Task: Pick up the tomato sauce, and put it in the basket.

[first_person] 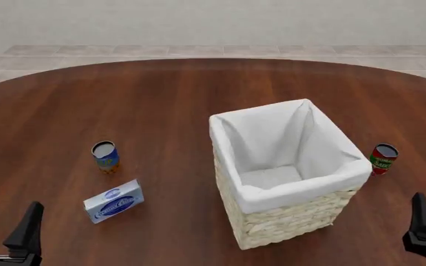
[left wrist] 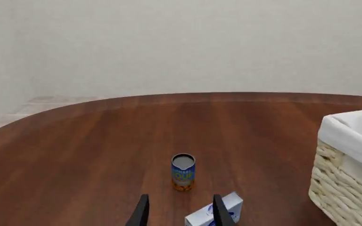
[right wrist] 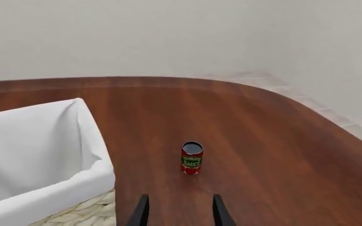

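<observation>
Dark wood is spreading across the whole round table (first_person: 161,94), and you are starting with both arms hanging back at its near edge. The tomato sauce (first_person: 383,158) is standing upright on the right side, just beside the basket (first_person: 287,185) but not touching it, and it is sitting nearly dead ahead of your right gripper (right wrist: 179,213) — so you are working this step with the right arm. Its jaws are spread apart and carrying nothing, and the gap looks wider than the can, which should give you room. Judging from the right wrist view, you are wanting to drive forward and down, keeping the can centred between the fingers, and to close around the label mid-height rather than near the silvery top, where a tall narrow can would tip. You are also watching the basket's cloth-lined rim on the inner side; it stands far taller than the can, so a high lift will be needed before swinging across. Your left gripper (left wrist: 179,214) is likewise spread and empty, looking at the blue-and-orange can (left wrist: 183,172) and a small blue-and-white box (left wrist: 216,212) — leave both alone.
</observation>
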